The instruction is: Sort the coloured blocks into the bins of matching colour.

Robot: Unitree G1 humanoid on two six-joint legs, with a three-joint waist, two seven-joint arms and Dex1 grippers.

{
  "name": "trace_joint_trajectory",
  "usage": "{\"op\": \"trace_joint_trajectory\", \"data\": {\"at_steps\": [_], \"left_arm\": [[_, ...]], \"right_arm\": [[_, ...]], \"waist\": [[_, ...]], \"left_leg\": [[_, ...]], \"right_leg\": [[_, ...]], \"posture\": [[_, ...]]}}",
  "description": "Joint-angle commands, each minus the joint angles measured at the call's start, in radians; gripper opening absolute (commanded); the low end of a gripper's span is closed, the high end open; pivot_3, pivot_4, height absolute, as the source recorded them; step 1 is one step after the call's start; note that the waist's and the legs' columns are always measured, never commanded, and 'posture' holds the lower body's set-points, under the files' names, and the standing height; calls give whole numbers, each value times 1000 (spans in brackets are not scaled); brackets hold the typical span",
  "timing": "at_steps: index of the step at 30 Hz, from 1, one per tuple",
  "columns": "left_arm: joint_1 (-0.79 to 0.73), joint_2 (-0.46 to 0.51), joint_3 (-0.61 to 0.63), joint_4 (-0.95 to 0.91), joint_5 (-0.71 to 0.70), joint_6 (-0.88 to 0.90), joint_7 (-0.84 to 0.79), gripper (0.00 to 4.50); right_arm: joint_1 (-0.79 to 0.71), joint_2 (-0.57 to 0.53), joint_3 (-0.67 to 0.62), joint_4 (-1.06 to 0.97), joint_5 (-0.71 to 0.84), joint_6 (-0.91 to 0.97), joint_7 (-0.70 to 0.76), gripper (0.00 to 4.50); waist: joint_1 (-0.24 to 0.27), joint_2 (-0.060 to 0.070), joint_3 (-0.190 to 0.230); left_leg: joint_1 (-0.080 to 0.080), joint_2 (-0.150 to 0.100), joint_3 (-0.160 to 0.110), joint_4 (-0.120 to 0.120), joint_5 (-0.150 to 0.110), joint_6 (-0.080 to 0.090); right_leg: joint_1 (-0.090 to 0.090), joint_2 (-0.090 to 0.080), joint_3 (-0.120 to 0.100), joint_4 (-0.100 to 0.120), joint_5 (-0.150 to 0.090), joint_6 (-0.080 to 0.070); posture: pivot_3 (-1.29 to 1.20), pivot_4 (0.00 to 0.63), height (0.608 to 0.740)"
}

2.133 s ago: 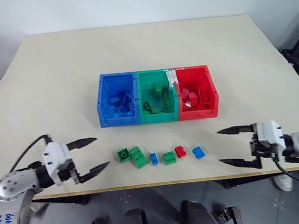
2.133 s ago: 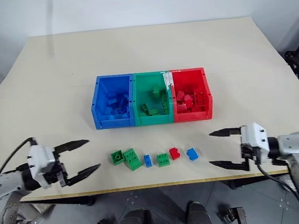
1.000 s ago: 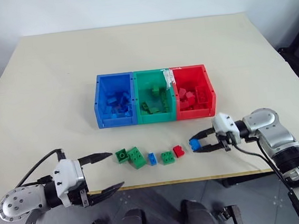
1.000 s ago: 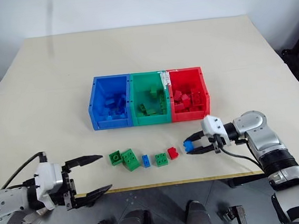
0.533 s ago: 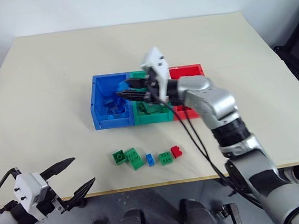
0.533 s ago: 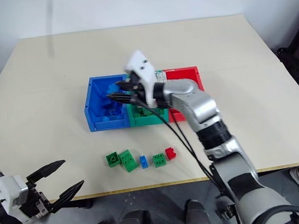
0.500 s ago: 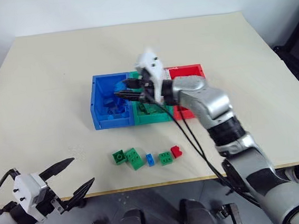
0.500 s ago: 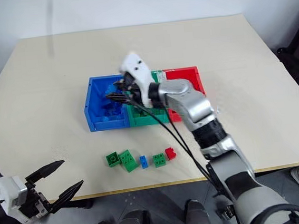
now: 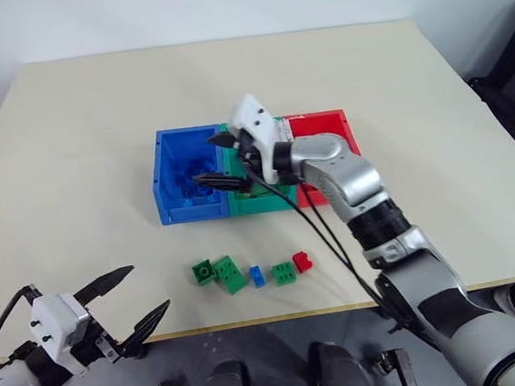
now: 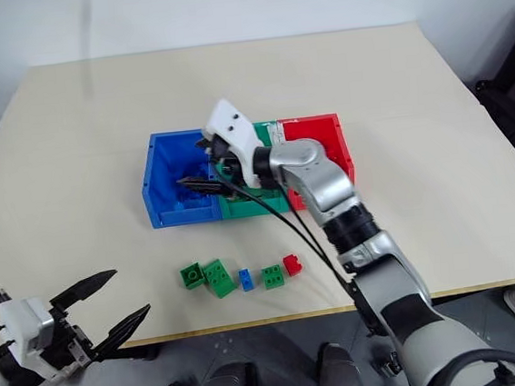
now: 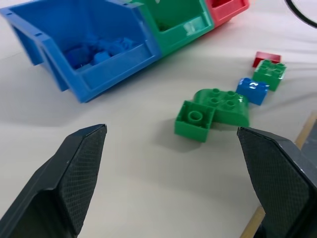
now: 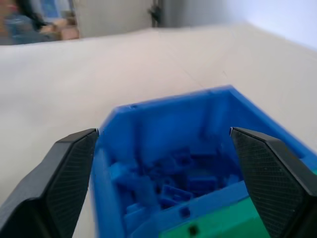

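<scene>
Three joined bins stand mid-table: the blue bin (image 9: 189,210), the green bin (image 9: 264,203) and the red bin (image 10: 311,121), each holding blocks of its own colour. My right gripper (image 9: 206,159) hangs open over the blue bin near its edge with the green one, nothing between its fingers; in the right wrist view blue blocks (image 12: 176,181) lie below it. Near the table's front edge lie two green blocks (image 9: 204,270) (image 9: 232,273), a blue block (image 9: 257,276), another green block (image 9: 284,271) and a red block (image 9: 302,261). My left gripper (image 9: 146,290) is open at the front left, apart from them.
The beige table (image 9: 78,128) has wide bare stretches around the bins. Its front edge (image 9: 279,317) runs just below the loose blocks. My right arm (image 9: 369,210) reaches across the green and red bins, with black cables hanging beside it.
My right gripper lifted a blue block from the table's front, carried it over the blue bin and has opened, empty. My left gripper, still open, drew back toward the front left corner.
</scene>
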Motion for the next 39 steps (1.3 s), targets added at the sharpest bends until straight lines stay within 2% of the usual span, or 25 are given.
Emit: {"op": "trace_joint_trajectory", "data": {"at_steps": [1,4,5,11,14,21,25,29,32,35,39], "left_arm": [[-52,39,-36,8,8,2,-24,4500],[-173,86,-123,63,21,-1,-75,4500],[-196,94,-141,75,23,-4,-88,4500],[-352,97,-282,127,54,-11,-135,4500],[-447,82,-361,164,72,-22,-161,4500],[-449,95,-353,192,57,-14,-188,4500],[-342,114,-269,185,57,-42,-201,4500],[-268,120,-223,154,51,-50,-197,4500],[-228,123,-209,124,48,-38,-193,4500],[-209,130,-203,100,45,-19,-185,4500],[-208,127,-190,87,46,-21,-170,4500]], "right_arm": [[113,-102,-73,-165,107,-80,190,4467],[320,-326,-118,-222,68,-296,394,4467],[360,-368,-122,-229,62,-345,431,4467],[539,-529,-203,-164,73,-394,490,4467],[584,-579,-220,-83,48,-479,527,4467],[509,-518,-128,-81,48,-413,520,4467],[386,-419,21,-64,-64,-347,476,4467],[309,-348,106,32,-166,-393,453,4467],[266,-302,138,95,-213,-418,429,3895],[257,-295,152,103,-214,-418,460,2895],[274,-343,141,68,-188,-411,524,1547]], "waist": [[3,0,0],[19,0,0],[19,0,0],[-8,0,0],[2,0,0],[-9,0,0],[-23,0,0],[-11,1,1],[2,1,1],[6,1,1],[7,1,0]], "left_leg": [[0,0,1,0,0,1],[1,0,3,0,-1,1],[1,0,2,0,-1,1],[5,3,8,1,-2,1],[6,3,8,2,-1,1],[6,5,9,2,-1,0],[6,6,9,3,-1,0],[6,9,8,3,-2,-2],[5,8,6,3,-2,-2],[5,9,6,3,-3,-2],[5,10,6,3,-2,-3]], "right_leg": [[0,0,0,0,0,0],[0,0,0,-1,1,1],[2,0,-1,-2,1,1],[3,0,0,-4,1,2],[5,0,-1,-3,1,2],[5,1,-1,-4,2,3],[6,2,-1,-5,3,2],[5,5,-1,-6,3,1],[6,5,-1,-6,3,0],[6,6,-1,-6,3,0],[6,8,-1,-6,4,-1]], "posture": [[0,150,740],[0,150,740],[0,150,740],[0,150,740],[0,150,740],[0,150,740],[0,150,740],[0,150,740],[0,150,740],[0,150,740],[0,150,740]]}}
